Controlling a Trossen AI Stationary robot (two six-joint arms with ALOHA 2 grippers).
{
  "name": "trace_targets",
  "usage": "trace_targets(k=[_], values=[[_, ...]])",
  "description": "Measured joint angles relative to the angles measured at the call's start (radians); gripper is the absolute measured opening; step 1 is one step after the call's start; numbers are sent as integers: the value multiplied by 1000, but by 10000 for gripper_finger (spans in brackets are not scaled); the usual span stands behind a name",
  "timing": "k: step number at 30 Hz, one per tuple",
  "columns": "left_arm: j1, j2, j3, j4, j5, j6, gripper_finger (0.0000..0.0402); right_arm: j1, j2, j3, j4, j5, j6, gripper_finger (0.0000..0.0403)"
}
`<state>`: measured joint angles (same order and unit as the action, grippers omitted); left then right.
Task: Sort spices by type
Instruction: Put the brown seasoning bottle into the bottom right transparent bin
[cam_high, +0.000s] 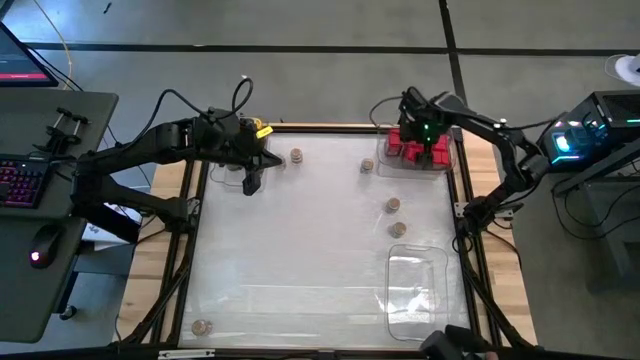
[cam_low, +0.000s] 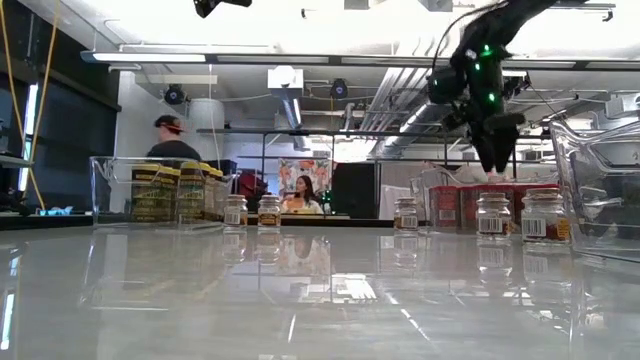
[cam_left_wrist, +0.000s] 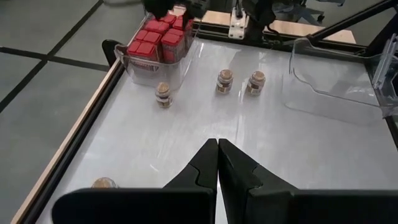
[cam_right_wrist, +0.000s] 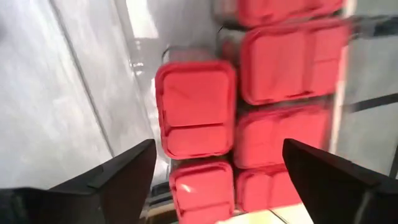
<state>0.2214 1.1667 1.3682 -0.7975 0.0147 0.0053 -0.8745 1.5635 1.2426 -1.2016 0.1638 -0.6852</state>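
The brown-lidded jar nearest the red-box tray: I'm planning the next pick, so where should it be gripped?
Grip the jar by its round lid, coming straight down. It stands upright and clear of the tray, so jaws fit either side.

Boxes (cam_high: 412, 148) sit packed in a tray (cam_high: 458, 150) at the table's (cam_high: 300, 250) far right corner, with the right gripper (cam_high: 432, 150) directly above them. A second tray (cam_high: 417, 290) stands at the near right. Three jars lie between the two: one (cam_high: 368, 166) just left of the boxes' tray, two (cam_high: 394, 205) (cam_high: 397, 230) close together farther toward the near side. Another jar (cam_high: 297, 157) sits near the far edge, right of the left gripper (cam_high: 251, 183). Behind that gripper, a third tray (cam_low: 110, 190) at the far left holds more jars (cam_low: 155, 193). One jar (cam_high: 202, 327) lies alone at the near left corner.
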Motion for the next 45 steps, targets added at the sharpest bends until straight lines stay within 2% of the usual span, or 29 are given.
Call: trace_targets(k=[6,12,18,20,25,29,33,36,40,45], values=[[0,0,0,0,0,31,0,-3,0,186,-80,-56,62,348],[0,-1,0,-4,0,42,0,-2,0,316,-54,-259,226,348],[0,-35,0,-64,0,108,0,2,0,332,127,-456,633,348],[2,-51,0,-72,0,130,0,14,0,317,164,-521,677,348],[8,-95,-24,-64,2,170,0,100,0,298,153,-595,713,348],[30,-138,-124,41,19,172,0,217,-13,298,36,-543,745,348],[60,-178,-278,252,146,140,0,354,-16,298,-109,-431,811,348],[71,-184,-388,360,242,40,0,458,-16,297,-174,-318,849,348],[33,-182,-512,375,240,-114,0,567,-16,297,-166,-235,927,348],[-53,-180,-649,399,228,-154,0,641,-17,297,-190,-219,1053,348]])
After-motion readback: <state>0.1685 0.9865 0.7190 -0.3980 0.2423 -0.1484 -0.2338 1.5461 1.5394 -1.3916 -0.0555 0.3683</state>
